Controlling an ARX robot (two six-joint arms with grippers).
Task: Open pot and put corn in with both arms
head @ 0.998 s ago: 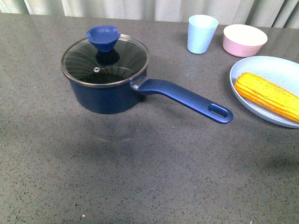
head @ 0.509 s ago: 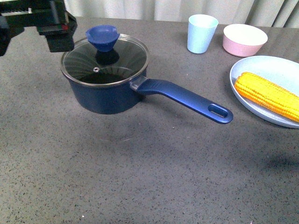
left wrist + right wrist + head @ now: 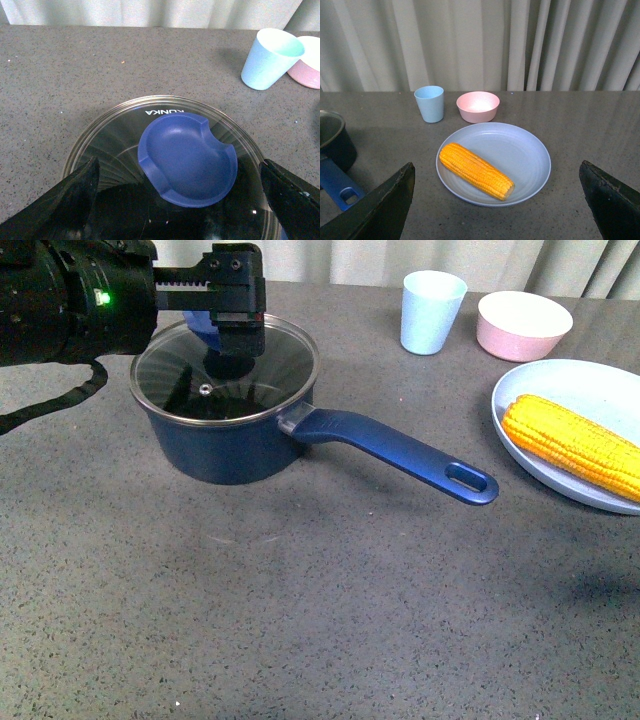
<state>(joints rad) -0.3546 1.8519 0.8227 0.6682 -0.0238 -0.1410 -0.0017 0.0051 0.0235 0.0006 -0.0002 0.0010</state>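
Observation:
The navy pot (image 3: 225, 440) stands left of centre with its glass lid (image 3: 270, 365) on and its long handle (image 3: 400, 452) pointing right. My left gripper (image 3: 228, 332) is open and hovers over the lid's blue knob (image 3: 187, 160), one finger (image 3: 75, 200) on each side, not touching it. The corn (image 3: 575, 445) lies on the pale blue plate (image 3: 590, 385) at the right. My right gripper (image 3: 496, 170) is open and empty, on the near side of the corn (image 3: 476, 171) and the plate (image 3: 525, 150). It is out of the front view.
A pale blue cup (image 3: 432, 312) and a pink bowl (image 3: 523, 325) stand at the back, between pot and plate. They also show in the right wrist view as cup (image 3: 429, 103) and bowl (image 3: 478, 106). Curtains hang behind the table.
My left arm has come in from the left and now sits over the pot lid, hiding most of the knob in the front view. Pot, corn and plate have not moved.

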